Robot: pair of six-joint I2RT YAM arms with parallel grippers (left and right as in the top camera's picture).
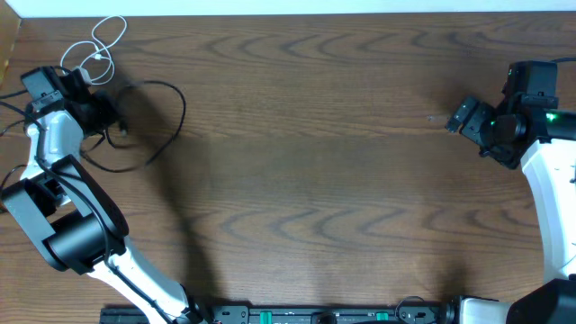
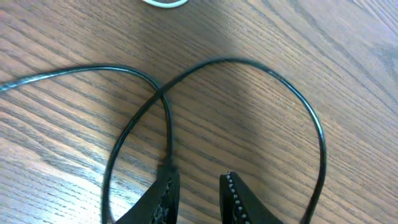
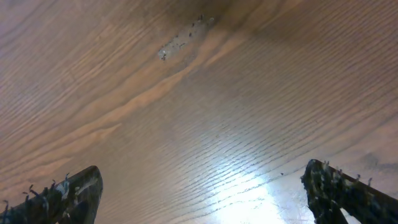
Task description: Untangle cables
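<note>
A thin black cable point(image 2: 273, 74) lies in a wide loop on the wooden table, and two of its strands cross at one spot point(image 2: 160, 92). One strand runs down to the tip of my left gripper's left finger point(image 2: 166, 180). My left gripper point(image 2: 199, 177) is slightly open, with bare wood between its jaws. From overhead, that gripper point(image 1: 117, 124) sits at the far left, inside the black cable point(image 1: 180, 112). A white cable point(image 1: 101, 43) is coiled just behind it, and its edge point(image 2: 165, 3) shows in the left wrist view. My right gripper point(image 1: 461, 117) hangs wide open far right, above bare wood point(image 3: 202, 169).
The table's point(image 1: 315, 162) left edge is close to the cables. Thicker black wires point(image 1: 11, 97) trail beside the left arm. A small pale scuff point(image 3: 180, 40) marks the wood ahead of the right gripper.
</note>
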